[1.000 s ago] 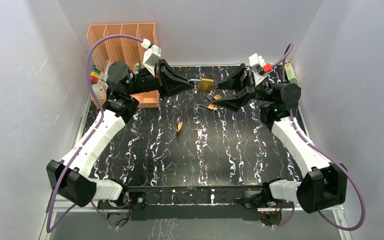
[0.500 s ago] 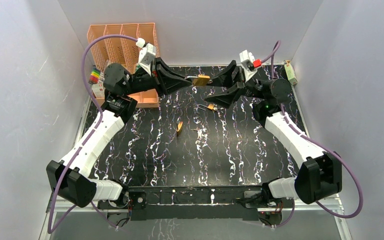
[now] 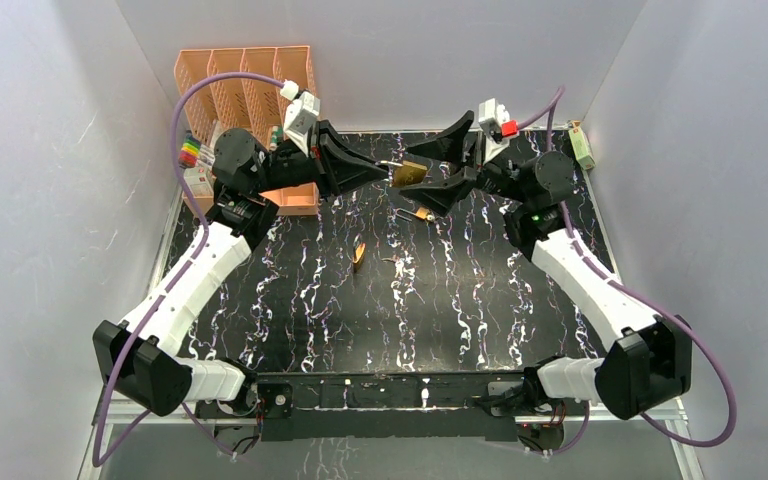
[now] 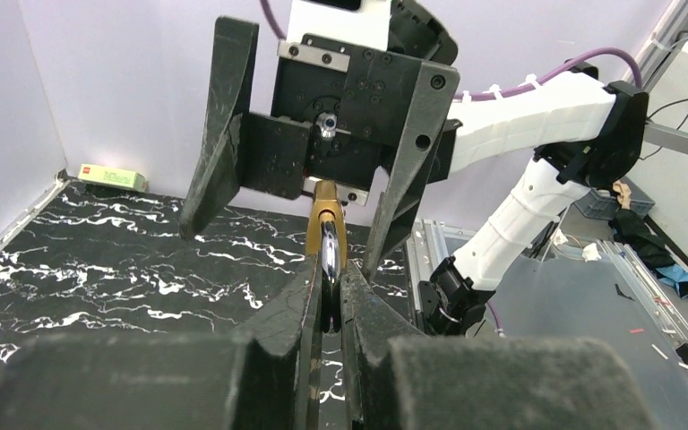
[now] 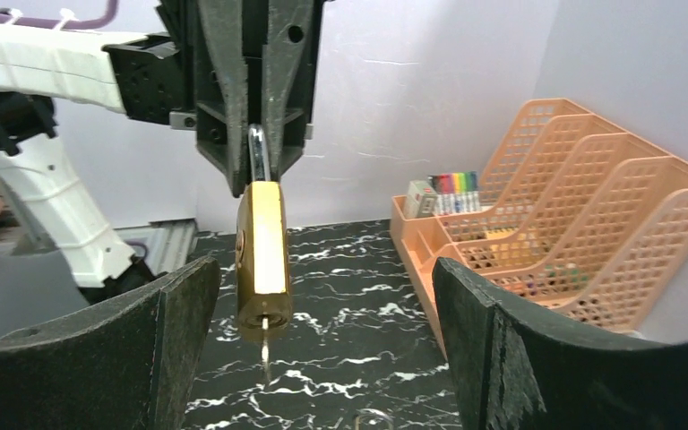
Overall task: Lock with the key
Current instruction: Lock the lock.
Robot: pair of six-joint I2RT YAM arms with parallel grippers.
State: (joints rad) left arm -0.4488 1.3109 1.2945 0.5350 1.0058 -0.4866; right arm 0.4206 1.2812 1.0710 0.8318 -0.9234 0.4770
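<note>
A brass padlock [image 3: 409, 174] hangs in the air over the far middle of the table. My left gripper [image 3: 386, 168] is shut on its steel shackle [image 4: 328, 260], and the brass body [image 4: 324, 219] points away from it. In the right wrist view the padlock [image 5: 262, 255] hangs from the left gripper [image 5: 255, 148], with a thin key blade [image 5: 264, 348] sticking out of its keyhole. My right gripper [image 3: 430, 173] is open, with one finger [image 5: 166, 345] on each side of the padlock, not touching it.
A second small padlock with an open shackle [image 3: 417, 213] lies on the black marbled table [image 3: 380, 310] below the grippers. A small brass piece [image 3: 359, 253] lies nearer the middle. An orange mesh organizer [image 3: 245, 90] stands at the back left, also in the right wrist view [image 5: 555, 206].
My right gripper has moved left toward the padlock and now straddles it, still open. The left gripper has kept its hold, and the padlock shifted slightly.
</note>
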